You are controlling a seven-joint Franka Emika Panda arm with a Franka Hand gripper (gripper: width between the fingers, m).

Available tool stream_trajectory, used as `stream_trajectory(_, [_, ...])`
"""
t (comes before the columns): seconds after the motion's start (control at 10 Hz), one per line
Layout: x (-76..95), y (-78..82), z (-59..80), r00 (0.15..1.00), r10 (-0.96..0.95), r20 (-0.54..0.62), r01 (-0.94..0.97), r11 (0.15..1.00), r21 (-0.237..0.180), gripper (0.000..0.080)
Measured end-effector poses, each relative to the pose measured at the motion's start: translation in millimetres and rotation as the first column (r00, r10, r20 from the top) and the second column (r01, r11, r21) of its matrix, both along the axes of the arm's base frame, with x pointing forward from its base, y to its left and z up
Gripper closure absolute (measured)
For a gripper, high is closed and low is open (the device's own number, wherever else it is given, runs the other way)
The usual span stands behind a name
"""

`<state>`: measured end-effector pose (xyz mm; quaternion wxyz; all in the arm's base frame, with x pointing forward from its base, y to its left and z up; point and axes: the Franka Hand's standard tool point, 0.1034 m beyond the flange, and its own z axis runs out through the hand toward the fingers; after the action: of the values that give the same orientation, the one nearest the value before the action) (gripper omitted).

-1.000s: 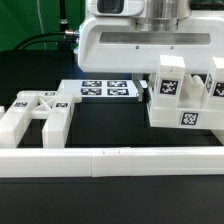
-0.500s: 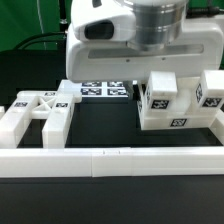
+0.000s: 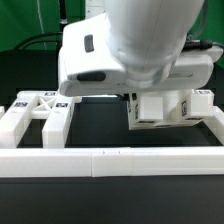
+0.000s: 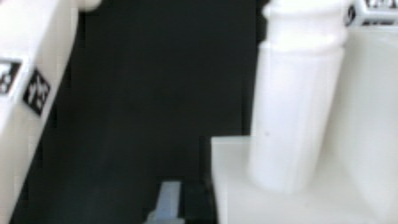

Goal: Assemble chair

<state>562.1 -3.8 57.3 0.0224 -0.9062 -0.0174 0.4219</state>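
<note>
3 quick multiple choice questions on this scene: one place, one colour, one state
1. In the exterior view, the X-braced frame lies at: A the left; B the right; C the middle.
2. The table top is: A white; B green; C black.
3. The X-braced frame is: A lifted by the arm; B resting on the table; C inside a box.
Answers: A, it sits at that view's left edge; C, the bare surface is black; B, the arm hangs over other chair pieces, away from it.
</note>
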Motion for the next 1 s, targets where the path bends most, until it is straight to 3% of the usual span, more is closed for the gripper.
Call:
stream_trajectory(0.1, [-0.6,0.3,-1.9,0.999,0.004,-0.039,-0.004,1.000,0.000,0.0766])
stream_trajectory(0.3, [-30.1,0.1,7.7,0.980,-0.004,-0.198,0.003,1.000,-0.008,0.0766])
stream_trajectory(0.4, [-26.5,-0.3,-5.9,0.979,0.005,-0.202,-0.009,1.000,-0.016,0.0766])
stream_trajectory(0.6, [-23.7,1.3,-10.0,0.989,0.004,-0.151,-0.006,1.000,-0.014,0.0742])
stream_trajectory(0.7, [-30.6,2.0,-9.2,0.988,-0.001,-0.154,-0.001,1.000,-0.012,0.0562])
stream_trajectory(0.8, [-32.0,0.0,-10.5,0.987,-0.005,-0.162,0.003,1.000,-0.012,0.0562])
stream_trajectory(1.0, [-30.1,-3.6,-11.6,0.988,-0.009,-0.157,0.007,1.000,-0.012,0.0247])
